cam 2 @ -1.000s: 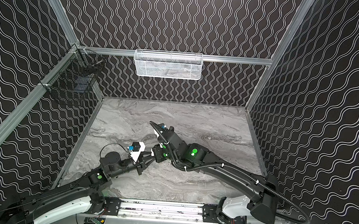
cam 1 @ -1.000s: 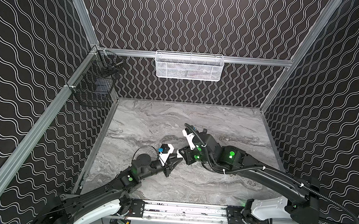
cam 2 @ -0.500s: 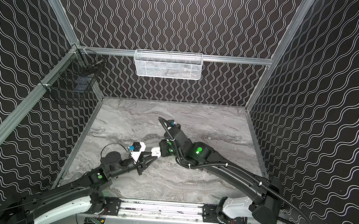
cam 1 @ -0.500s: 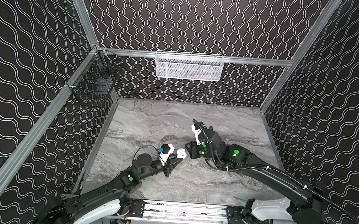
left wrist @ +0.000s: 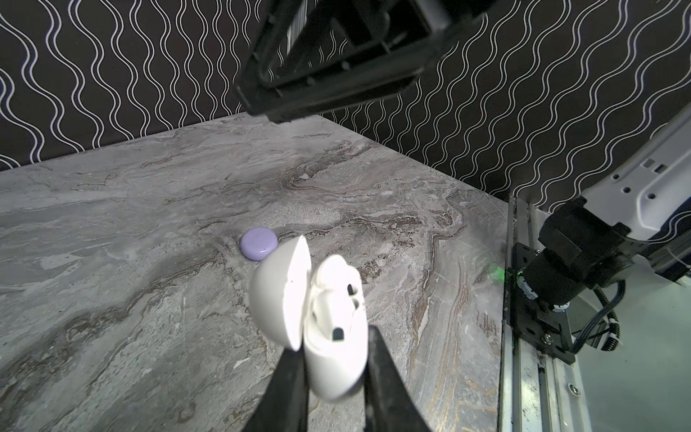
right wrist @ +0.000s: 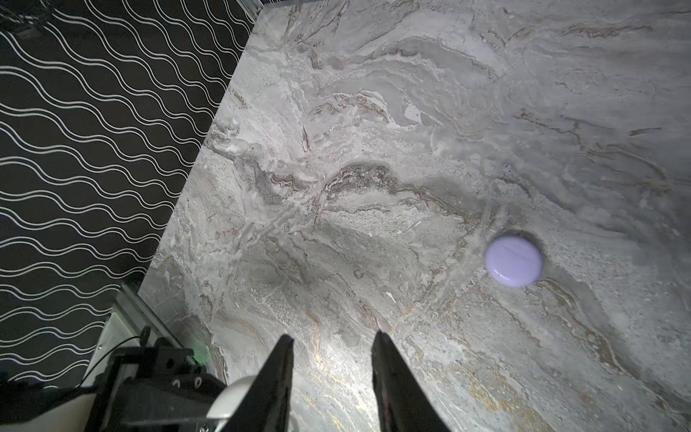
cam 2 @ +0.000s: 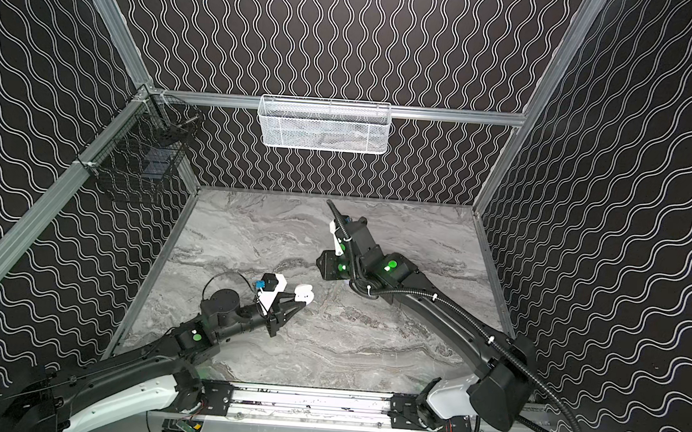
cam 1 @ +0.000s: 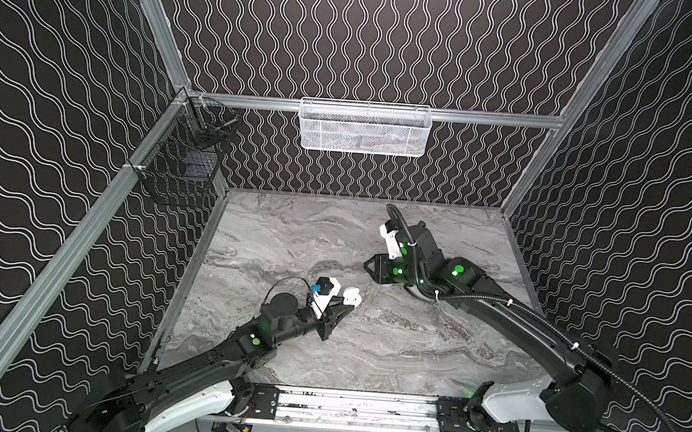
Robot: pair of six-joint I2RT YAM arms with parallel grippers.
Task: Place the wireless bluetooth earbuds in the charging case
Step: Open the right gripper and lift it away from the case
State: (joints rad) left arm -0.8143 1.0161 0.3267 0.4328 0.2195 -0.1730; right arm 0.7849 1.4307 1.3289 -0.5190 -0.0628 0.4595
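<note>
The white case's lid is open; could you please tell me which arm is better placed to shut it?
Right, probably: the right pincer is open and empty, while the left pincer is shut on the white case and cannot reach its lid.

Tabletop (cam 1: 368, 352): grey marble pattern, darker veins running across. Walls (cam 1: 348, 38) on 3 sides: black with white wavy lines, set in aluminium posts (cam 1: 157, 28). White mesh basket (cam 1: 365, 128) hangs on the back rail (cam 1: 488, 118); contents unclear. Black wire basket (cam 1: 180, 172) hangs on the left rail, 1 dark item inside. Metal track (cam 1: 356, 405) along the front edge.
</note>
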